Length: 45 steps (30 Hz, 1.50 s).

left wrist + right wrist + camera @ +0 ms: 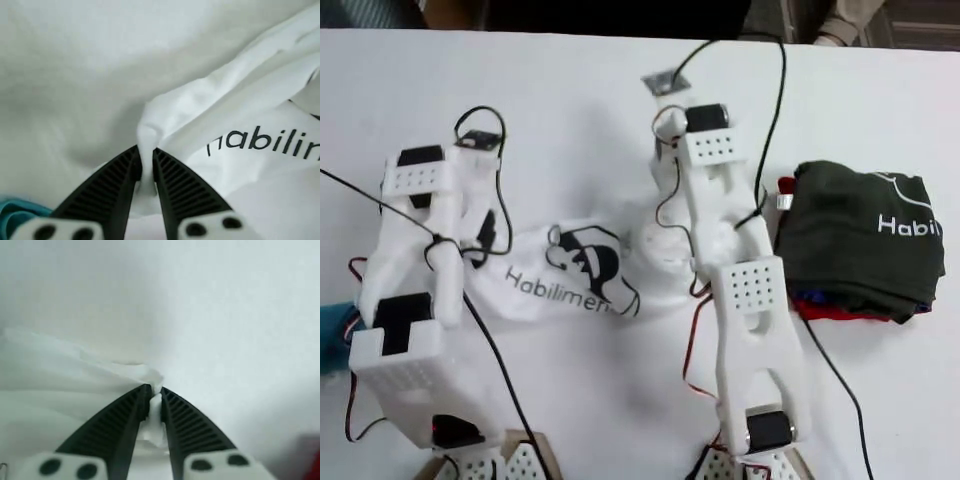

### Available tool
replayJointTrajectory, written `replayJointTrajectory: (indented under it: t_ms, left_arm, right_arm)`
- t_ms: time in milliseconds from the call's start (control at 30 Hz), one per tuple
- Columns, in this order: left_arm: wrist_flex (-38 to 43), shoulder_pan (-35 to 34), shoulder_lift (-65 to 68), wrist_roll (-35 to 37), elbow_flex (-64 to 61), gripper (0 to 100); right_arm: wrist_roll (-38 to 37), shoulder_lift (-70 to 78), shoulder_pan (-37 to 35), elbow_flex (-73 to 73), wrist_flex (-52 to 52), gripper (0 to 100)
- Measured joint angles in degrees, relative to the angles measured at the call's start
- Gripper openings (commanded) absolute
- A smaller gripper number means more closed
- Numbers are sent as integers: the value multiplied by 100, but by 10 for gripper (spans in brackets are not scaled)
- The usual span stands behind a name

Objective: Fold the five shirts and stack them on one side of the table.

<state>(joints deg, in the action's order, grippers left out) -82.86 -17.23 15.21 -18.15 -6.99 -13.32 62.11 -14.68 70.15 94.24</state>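
A white shirt (570, 275) with a black print lies stretched between the two arms in the middle of the table. My left gripper (146, 161) is shut on a pinched fold at one end of the white shirt (235, 145). My right gripper (154, 399) is shut on the other end of the white shirt (55, 400). In the high view the left gripper (480, 240) sits at the shirt's left end and the right gripper (670, 250) at its right end. A stack of folded shirts (860, 245), dark green on top with red and blue beneath, lies at the right.
The white table (580, 110) has free room at the back and in front between the arm bases. Black cables (775, 110) run across the table near the right arm. A teal cloth (332, 335) shows at the left edge.
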Motion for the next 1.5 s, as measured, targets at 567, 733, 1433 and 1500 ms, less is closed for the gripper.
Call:
replayJointTrajectory:
  t_ms: [567, 733, 1433, 1500]
  left_arm:
    - [-1600, 0, 18, 9, 1837, 27]
    - [-1644, 0, 26, -255, 1741, 28]
    - [-1222, -211, 26, -747, 642, 28]
    - [-1204, -220, 26, -747, 642, 28]
  right_arm:
    - [-334, -1820, -466, 149, 369, 21]
    - [-35, -3059, -791, -1732, 369, 22]
    - [-756, -6699, -686, -9793, -3270, 138]
    - [-897, -7024, -466, -9776, -3270, 198]
